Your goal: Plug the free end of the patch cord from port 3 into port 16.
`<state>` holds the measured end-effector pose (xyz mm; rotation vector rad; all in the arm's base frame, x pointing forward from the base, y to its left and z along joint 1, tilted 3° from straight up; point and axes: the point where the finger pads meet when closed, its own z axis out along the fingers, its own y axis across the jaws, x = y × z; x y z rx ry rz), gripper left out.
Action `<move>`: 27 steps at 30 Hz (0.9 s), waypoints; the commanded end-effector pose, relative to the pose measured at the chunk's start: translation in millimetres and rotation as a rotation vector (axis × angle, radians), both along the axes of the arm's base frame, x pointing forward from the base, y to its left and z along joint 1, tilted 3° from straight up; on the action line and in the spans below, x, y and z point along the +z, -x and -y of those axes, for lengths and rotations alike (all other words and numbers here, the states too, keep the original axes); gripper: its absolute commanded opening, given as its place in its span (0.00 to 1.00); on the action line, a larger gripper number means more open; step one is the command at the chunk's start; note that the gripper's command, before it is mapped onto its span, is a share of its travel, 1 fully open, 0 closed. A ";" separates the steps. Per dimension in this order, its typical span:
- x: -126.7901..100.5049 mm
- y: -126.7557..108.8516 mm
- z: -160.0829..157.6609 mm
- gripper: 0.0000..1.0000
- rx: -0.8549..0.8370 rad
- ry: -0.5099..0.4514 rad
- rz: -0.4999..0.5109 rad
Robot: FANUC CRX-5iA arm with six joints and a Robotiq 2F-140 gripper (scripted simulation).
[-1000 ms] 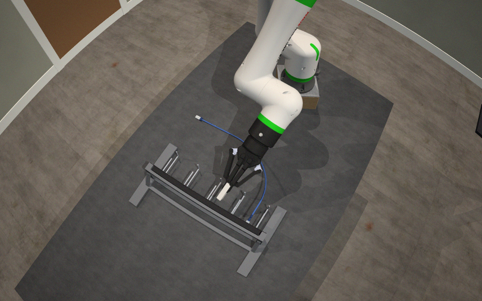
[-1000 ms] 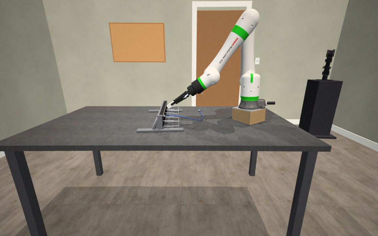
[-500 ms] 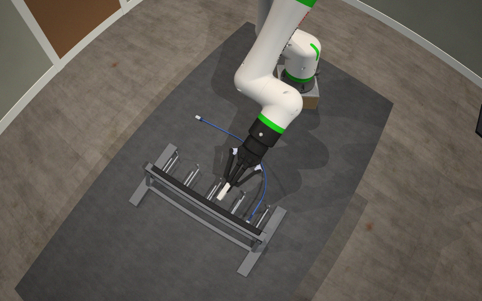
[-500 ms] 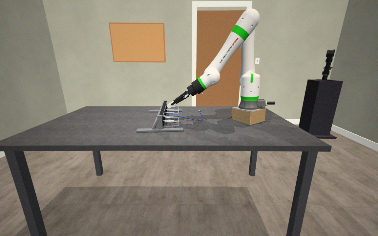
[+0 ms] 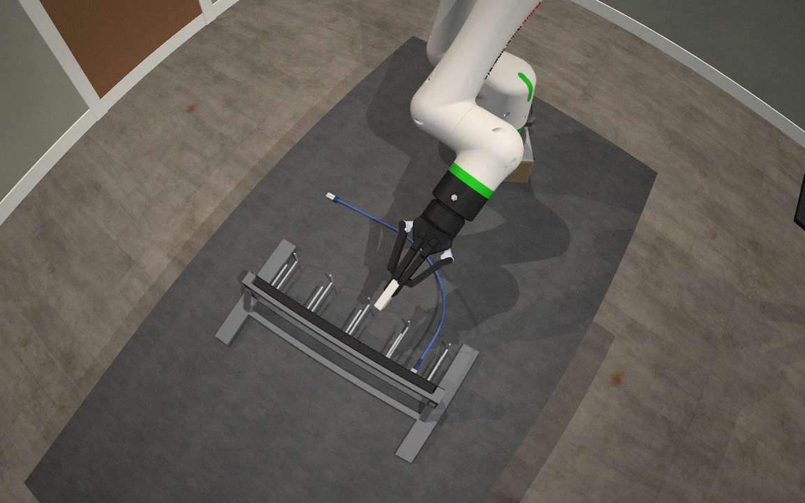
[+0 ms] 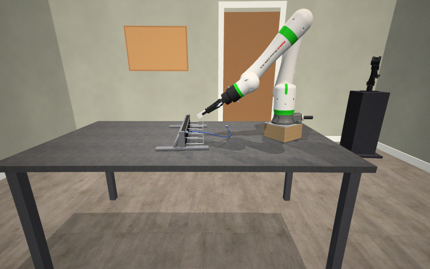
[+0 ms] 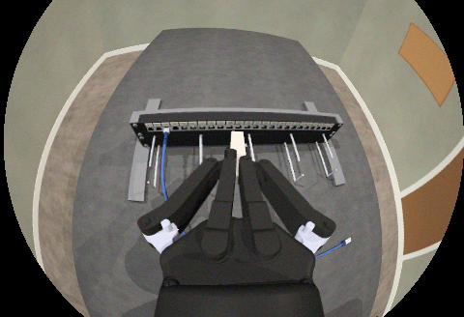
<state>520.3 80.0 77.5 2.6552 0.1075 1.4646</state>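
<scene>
The grey rack [image 5: 342,331] stands on the dark table with its black port panel [image 7: 235,120] facing the arm. The blue patch cord [image 5: 439,306] is plugged near the panel's right end [image 5: 416,369] and curves back under my wrist. Its free plug [image 5: 330,196] lies loose on the table, far from the fingers; it also shows in the wrist view [image 7: 348,242]. My gripper [image 5: 386,295] [image 7: 236,140] is shut with nothing between its pale fingertips. It hangs tilted above the rack's front side, a little short of the panel's middle.
Several metal rods [image 5: 355,318] stick out of the rack's front toward the arm. The arm's wooden base block [image 6: 282,131] stands at the table's far right. A black pedestal [image 6: 363,121] with a camera stands on the floor beside the table.
</scene>
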 end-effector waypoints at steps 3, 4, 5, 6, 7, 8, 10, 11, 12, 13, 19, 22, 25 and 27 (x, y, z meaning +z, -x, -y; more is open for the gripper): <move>30.4 42.7 6.2 0.00 0.131 -0.084 -0.029; 30.4 42.7 6.2 0.00 0.131 -0.084 -0.029; 30.4 42.7 6.2 0.00 0.131 -0.084 -0.029; 30.4 42.7 6.2 0.00 0.131 -0.084 -0.029; 30.4 42.7 6.2 0.00 0.131 -0.084 -0.029; 30.4 42.7 6.2 0.00 0.131 -0.084 -0.029; 30.4 42.7 6.2 0.00 0.131 -0.084 -0.029; 30.4 42.7 6.2 0.00 0.131 -0.084 -0.029; 30.4 42.7 6.2 0.00 0.131 -0.084 -0.029; 30.4 42.7 6.2 0.00 0.131 -0.084 -0.029; 30.4 42.7 6.2 0.00 0.131 -0.084 -0.029; 30.4 42.7 6.2 0.00 0.131 -0.084 -0.029; 30.4 42.7 6.2 0.00 0.131 -0.084 -0.029; 30.4 42.7 6.2 0.00 0.131 -0.084 -0.029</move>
